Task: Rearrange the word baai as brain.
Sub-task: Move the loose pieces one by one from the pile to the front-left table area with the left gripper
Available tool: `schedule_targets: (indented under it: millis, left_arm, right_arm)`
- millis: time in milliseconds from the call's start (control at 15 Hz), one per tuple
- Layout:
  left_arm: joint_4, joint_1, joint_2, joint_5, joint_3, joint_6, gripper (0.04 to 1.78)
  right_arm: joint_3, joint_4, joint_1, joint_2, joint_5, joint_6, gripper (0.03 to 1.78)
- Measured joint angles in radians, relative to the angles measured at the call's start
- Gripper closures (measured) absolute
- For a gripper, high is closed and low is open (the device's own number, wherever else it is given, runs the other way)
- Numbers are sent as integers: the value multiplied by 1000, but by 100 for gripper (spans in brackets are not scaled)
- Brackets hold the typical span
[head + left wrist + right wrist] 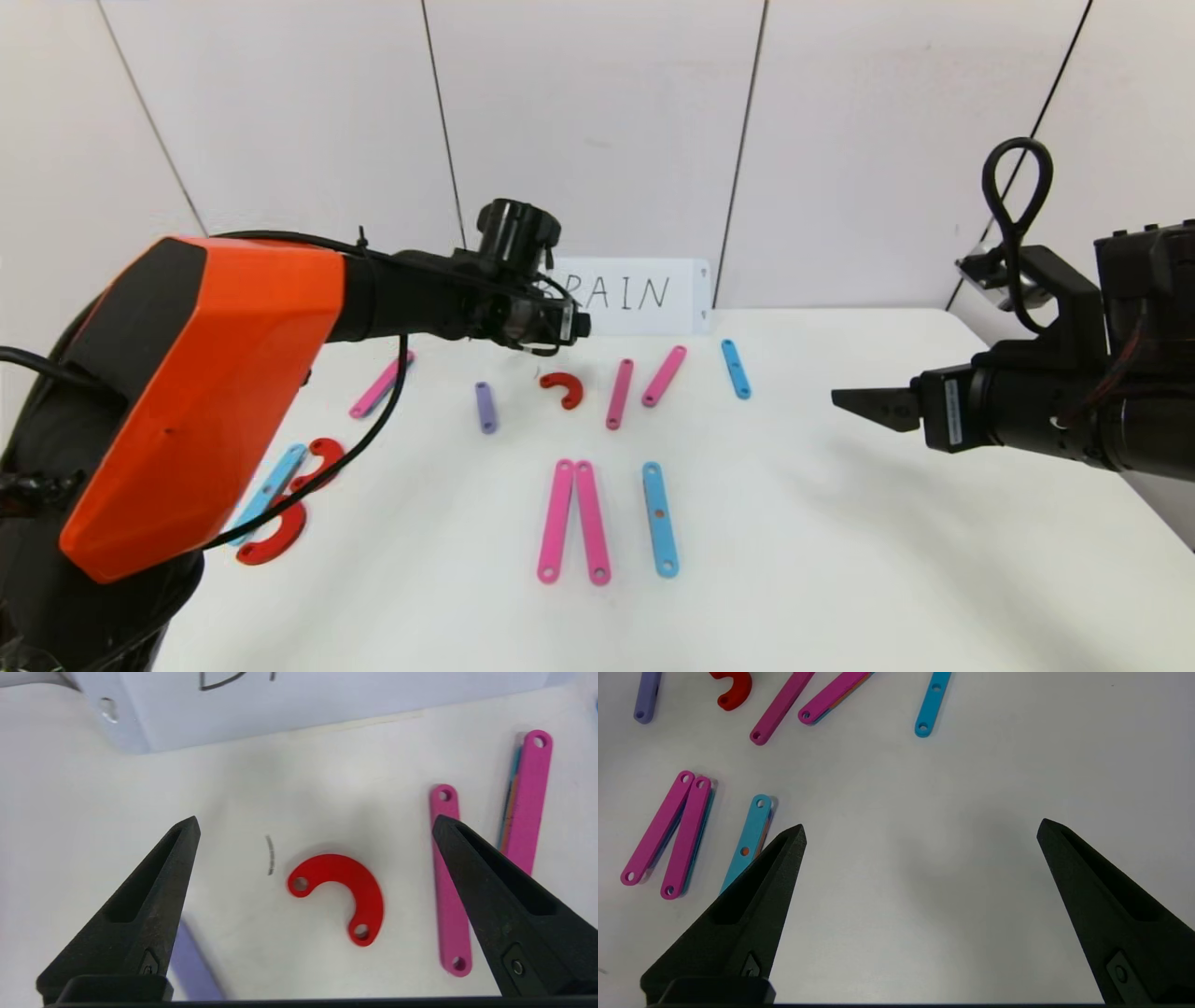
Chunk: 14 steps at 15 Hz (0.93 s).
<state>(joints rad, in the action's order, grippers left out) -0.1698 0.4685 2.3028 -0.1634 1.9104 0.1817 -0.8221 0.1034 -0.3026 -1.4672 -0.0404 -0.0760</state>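
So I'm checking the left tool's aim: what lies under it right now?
Under the open left tool a red half-ring piece lies flat on the white table, untouched. A purple strip there is partly covered by one finger.

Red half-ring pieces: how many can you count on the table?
3. One red half-ring beneath the left gripper; two near the table's left edge. The arm may hide others.

White card's [635, 295] first letter hidden behind left arm [411, 299], purple strip [196, 966] blurred
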Motion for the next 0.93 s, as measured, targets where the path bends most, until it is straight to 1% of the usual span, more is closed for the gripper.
schedule_targets:
  millis: [200, 467, 533, 600, 800, 933]
  left_arm:
    - [-117, -57, -71, 2, -25, -20, 8]
    - [-342, -152, -140, 17, -37, -127, 8]
    - [-389, -180, -154, 38, -37, -161, 8]
    - [-430, -213, -170, 83, -39, -196, 8]
    - [-488, -301, -200, 190, -44, -295, 8]
    - [-488, -356, -208, 209, -59, -370, 8]
  right_arm:
    - [4, 0, -1, 0, -1, 2, 8]
    - [10, 0, -9, -1, -1, 4, 8]
    - [10, 0, -10, -1, -1, 4, 8]
    - [11, 0, -10, -2, -2, 4, 8]
    - [12, 0, -11, -2, -2, 4, 8]
    - [13, 0, -12, -2, -2, 6, 8]
